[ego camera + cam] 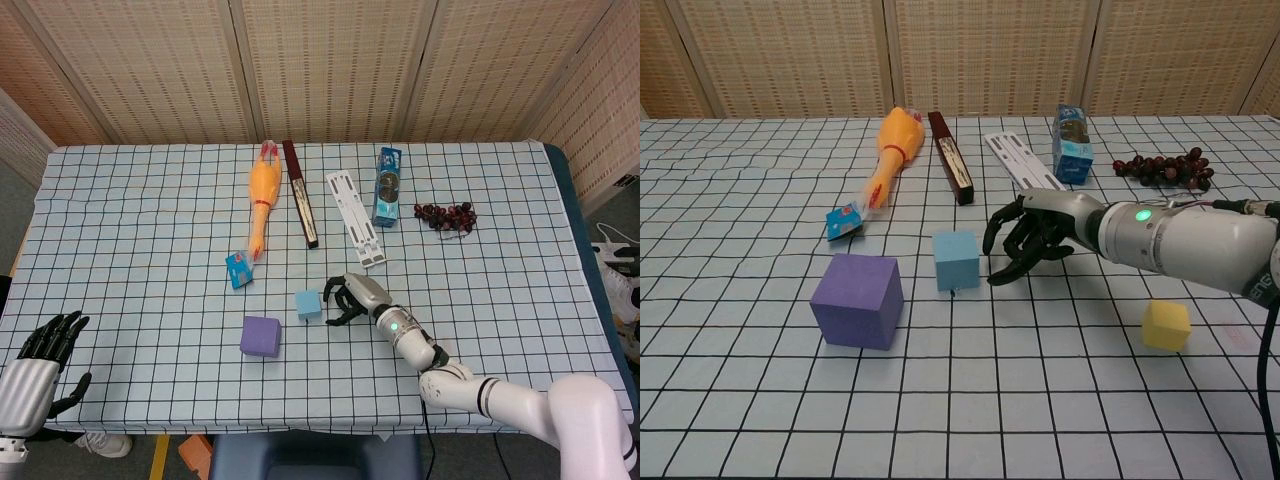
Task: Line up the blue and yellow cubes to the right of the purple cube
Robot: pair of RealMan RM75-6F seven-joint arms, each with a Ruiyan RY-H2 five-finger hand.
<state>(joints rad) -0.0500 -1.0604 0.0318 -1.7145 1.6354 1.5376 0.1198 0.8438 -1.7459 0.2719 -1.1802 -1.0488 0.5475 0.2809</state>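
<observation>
The purple cube [260,336] [858,300] stands on the checked cloth near the front. The light blue cube [308,304] [956,260] sits just behind and right of it. My right hand [346,300] [1025,236] hovers right beside the blue cube, fingers spread and curved toward it, holding nothing; a narrow gap is still visible between them. The yellow cube [1166,325] lies further right, in front of my right forearm; in the head view the arm hides it. My left hand [48,350] hangs open off the table's front left corner.
At the back lie a rubber chicken [263,192], a dark long box [300,193], a white perforated strip [355,218], a blue carton [387,186] and a bunch of grapes [447,215]. A small blue packet [238,269] lies behind the purple cube.
</observation>
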